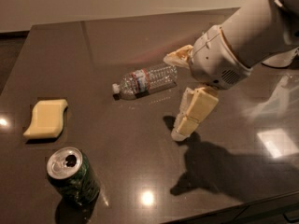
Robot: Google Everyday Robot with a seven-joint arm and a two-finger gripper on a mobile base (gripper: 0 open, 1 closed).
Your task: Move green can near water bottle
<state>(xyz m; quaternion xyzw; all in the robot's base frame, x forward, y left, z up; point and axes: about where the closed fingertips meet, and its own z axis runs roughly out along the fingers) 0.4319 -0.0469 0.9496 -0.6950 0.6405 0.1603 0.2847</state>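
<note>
The green can (pixel 72 175) stands upright at the front left of the dark table (pixel 117 36), with its silver top and pull-tab opening showing. The water bottle (pixel 145 80) lies on its side near the table's middle, white cap pointing left. My gripper (pixel 172 97) hangs above the table just right of the bottle's base, far from the can. Its two cream fingers are spread wide apart, one (pixel 178 56) pointing left behind the bottle's base, the other (pixel 192 112) pointing down toward the table. It holds nothing.
A yellow sponge (pixel 46 118) lies at the left, behind the can. The white arm (pixel 247 36) reaches in from the upper right. The table's front edge runs along the lower right.
</note>
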